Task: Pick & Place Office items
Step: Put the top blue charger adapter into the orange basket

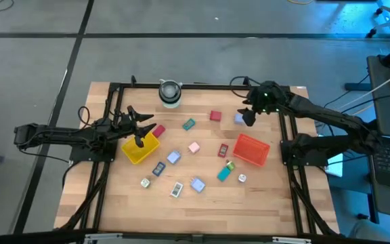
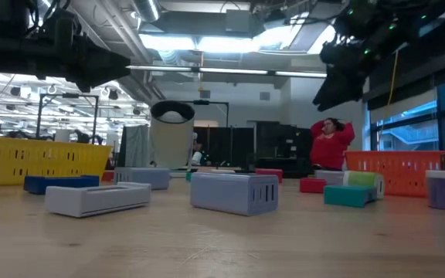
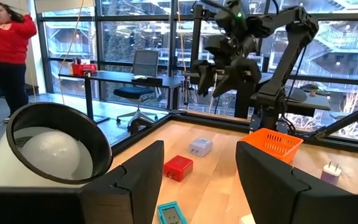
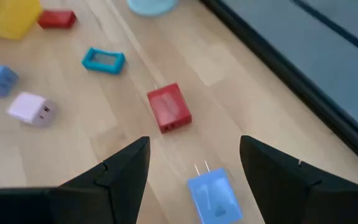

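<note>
The office items lie scattered on the wooden table between a yellow tray (image 1: 141,150) and an orange tray (image 1: 252,150). My right gripper (image 1: 248,116) hangs open above the far right part of the table. In its wrist view a pale blue plug (image 4: 213,194) lies flat on the wood below the gap between the fingers (image 4: 194,142), with a red plug (image 4: 169,107) just beyond. My left gripper (image 1: 141,132) hovers open over the yellow tray's far edge, beside a red piece (image 1: 158,130). It touches nothing.
A round white-and-grey cylinder (image 1: 170,93) stands at the far edge. Teal (image 1: 189,125), pink (image 1: 193,147), pale blue (image 1: 174,157), dark blue (image 1: 158,168) and white (image 1: 176,190) pieces dot the middle and near part. A black frame (image 1: 202,86) borders the table. A person in red (image 2: 331,144) stands in the room beyond.
</note>
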